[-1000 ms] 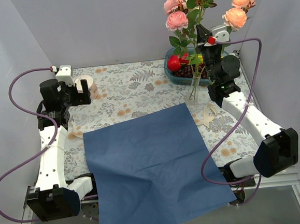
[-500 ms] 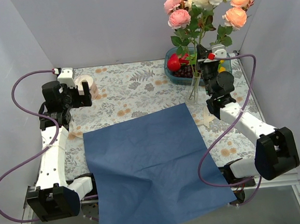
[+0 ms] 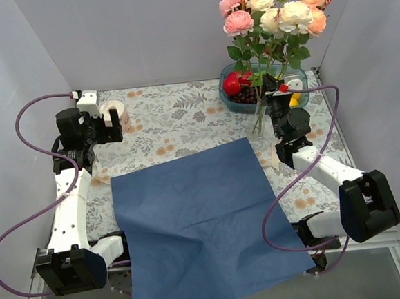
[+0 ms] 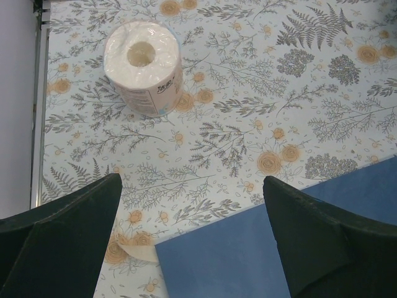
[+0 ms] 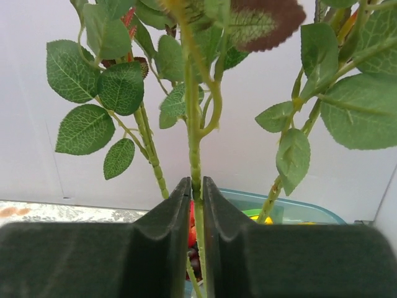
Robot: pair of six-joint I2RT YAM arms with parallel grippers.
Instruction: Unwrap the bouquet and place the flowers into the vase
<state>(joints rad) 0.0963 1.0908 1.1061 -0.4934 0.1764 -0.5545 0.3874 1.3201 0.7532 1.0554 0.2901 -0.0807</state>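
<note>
"So, where do the flowers sit?"

"Stems down in the vase, as far as I can tell, with the heads fanned out above it. Their long axis runs near upright."

"And the right gripper?"

"Just above the vase, jaws all but closed on one green stem (a thin one). To let go, I'd judge it should part sideways and back off level, so the vase doesn't tip."

"The left gripper?"

"Well apart from the vase, spread wide and holding nothing, over the patterned table by the tissue roll. The right arm is nearer."
</note>
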